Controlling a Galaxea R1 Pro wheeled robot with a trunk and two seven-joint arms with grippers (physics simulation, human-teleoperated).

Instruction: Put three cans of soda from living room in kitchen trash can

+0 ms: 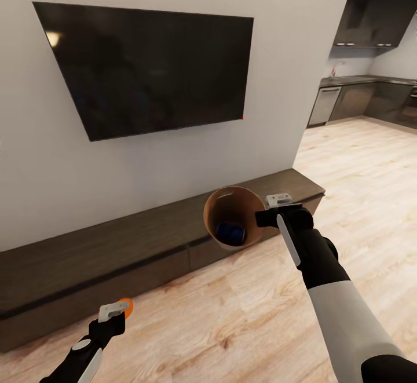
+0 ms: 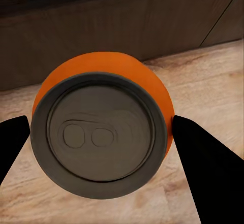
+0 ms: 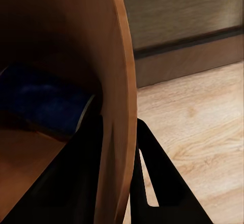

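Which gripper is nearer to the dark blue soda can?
Right. The right gripper pinches the rim of the round orange-brown-lined bucket holding the dark blue soda can; the left gripper is lower, holding an orange can.

We see a dark television (image 1: pixel 145 67) on the white wall (image 1: pixel 278 0), directly above the long low dark-wood cabinet (image 1: pixel 116 255); a dishwasher (image 1: pixel 324 105) stands far beyond the cabinet's end.

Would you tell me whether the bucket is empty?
Not empty: the bucket, held tilted by the right gripper, has a blue can inside.
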